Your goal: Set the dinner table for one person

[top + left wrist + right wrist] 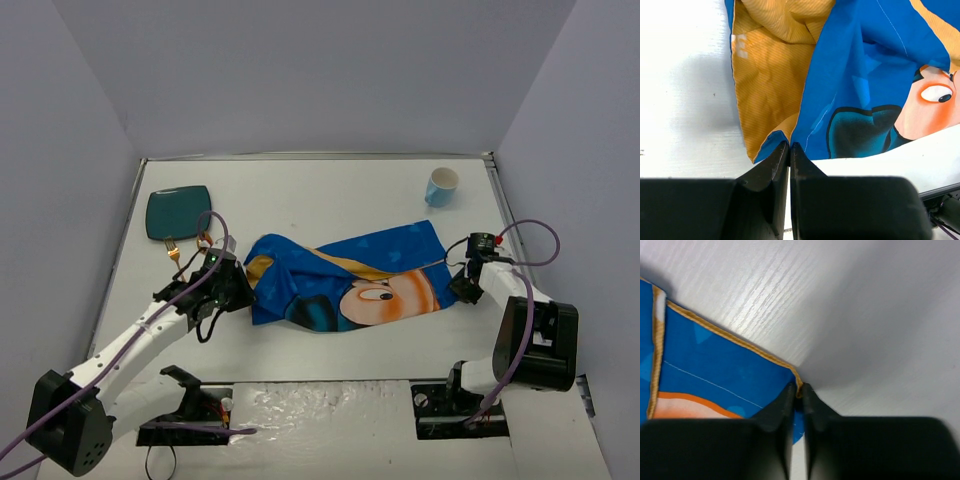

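Observation:
A blue Mickey Mouse placemat lies crumpled on the white dinner table, its orange underside folded up at the left end. My left gripper is shut on the cloth's left corner. In the left wrist view its tips pinch a fold where blue meets orange placemat. My right gripper is at the right end. In the right wrist view it is shut on the orange-hemmed corner of the placemat, low over the table.
A dark teal plate sits at the back left, with gold-coloured cutlery just in front of it, partly behind my left arm. A light blue cup stands at the back right. Grey walls close in three sides of the table.

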